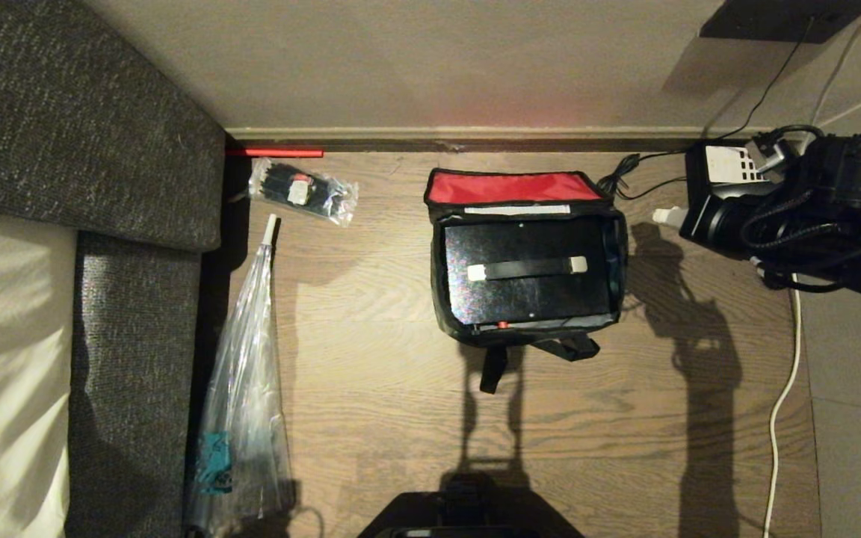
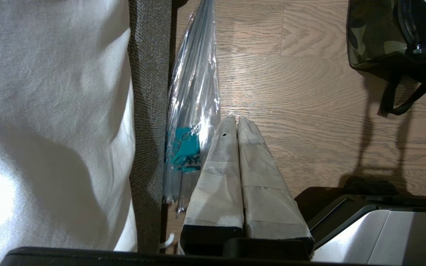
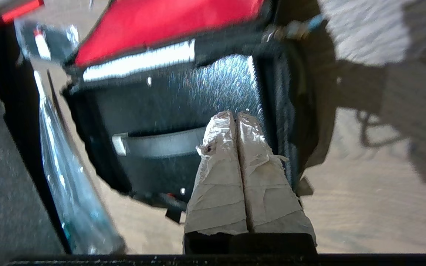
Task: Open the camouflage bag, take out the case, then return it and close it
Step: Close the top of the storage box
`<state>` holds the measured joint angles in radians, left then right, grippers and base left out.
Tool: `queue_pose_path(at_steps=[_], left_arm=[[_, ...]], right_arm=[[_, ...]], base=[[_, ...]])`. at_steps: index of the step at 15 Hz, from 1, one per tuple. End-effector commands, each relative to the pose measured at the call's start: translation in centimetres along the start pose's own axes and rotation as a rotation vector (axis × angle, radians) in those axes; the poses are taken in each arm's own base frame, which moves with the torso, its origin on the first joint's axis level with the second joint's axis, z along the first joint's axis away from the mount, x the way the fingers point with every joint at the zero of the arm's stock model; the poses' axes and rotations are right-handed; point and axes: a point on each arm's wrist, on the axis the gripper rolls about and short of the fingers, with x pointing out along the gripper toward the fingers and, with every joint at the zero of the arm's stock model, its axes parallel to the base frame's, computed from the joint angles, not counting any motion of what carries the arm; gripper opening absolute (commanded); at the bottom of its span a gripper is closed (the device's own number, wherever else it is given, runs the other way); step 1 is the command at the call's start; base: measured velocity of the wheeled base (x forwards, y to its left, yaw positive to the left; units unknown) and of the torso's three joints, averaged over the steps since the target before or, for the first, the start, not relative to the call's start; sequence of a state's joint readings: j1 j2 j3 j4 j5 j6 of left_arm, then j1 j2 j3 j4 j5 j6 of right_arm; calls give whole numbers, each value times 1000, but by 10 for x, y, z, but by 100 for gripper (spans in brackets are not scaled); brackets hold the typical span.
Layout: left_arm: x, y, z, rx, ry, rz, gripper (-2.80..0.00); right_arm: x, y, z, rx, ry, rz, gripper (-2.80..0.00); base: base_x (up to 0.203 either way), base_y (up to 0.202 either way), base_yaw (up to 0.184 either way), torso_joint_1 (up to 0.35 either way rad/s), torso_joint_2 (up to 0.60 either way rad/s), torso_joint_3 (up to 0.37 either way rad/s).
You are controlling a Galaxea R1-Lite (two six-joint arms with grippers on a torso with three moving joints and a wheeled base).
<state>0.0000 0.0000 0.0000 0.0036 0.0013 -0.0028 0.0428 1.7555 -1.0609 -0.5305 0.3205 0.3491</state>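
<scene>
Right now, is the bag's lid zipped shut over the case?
No. In the head view the camouflage bag stands open, its red inner lid folded back toward the wall, and the case lies exposed inside.

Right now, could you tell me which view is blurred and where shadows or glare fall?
Right wrist view: smeared by motion blur across the camouflage bag. Head view: sharp, long shadows on the floor. Left wrist view: sharp, glare on the clear plastic bag.

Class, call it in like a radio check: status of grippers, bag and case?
Both grippers shut, empty. Camouflage bag open, case inside. Nothing blocking.
</scene>
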Motion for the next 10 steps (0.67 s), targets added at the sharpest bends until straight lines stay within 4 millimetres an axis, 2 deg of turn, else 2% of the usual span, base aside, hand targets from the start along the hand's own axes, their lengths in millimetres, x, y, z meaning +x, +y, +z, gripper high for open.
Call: queue_pose_path(at_steps=[1, 5, 7, 10], left_arm=[[0, 0, 0, 0, 1, 0, -280], [0, 0, 0, 0, 1, 0, -280], [0, 0, 0, 0, 1, 0, -280], [0, 0, 0, 0, 1, 0, -280]], right_arm=[[2, -1, -4, 10, 15, 9, -280], [19, -12, -16, 204, 56, 9, -280], [27, -13, -9, 255, 27, 22, -280], [38, -31, 6, 258, 0, 28, -280]], base=[[0, 0, 0, 0, 0, 0], [0, 0, 0, 0, 0, 0], [0, 0, 0, 0, 0, 0], [0, 0, 0, 0, 0, 0]])
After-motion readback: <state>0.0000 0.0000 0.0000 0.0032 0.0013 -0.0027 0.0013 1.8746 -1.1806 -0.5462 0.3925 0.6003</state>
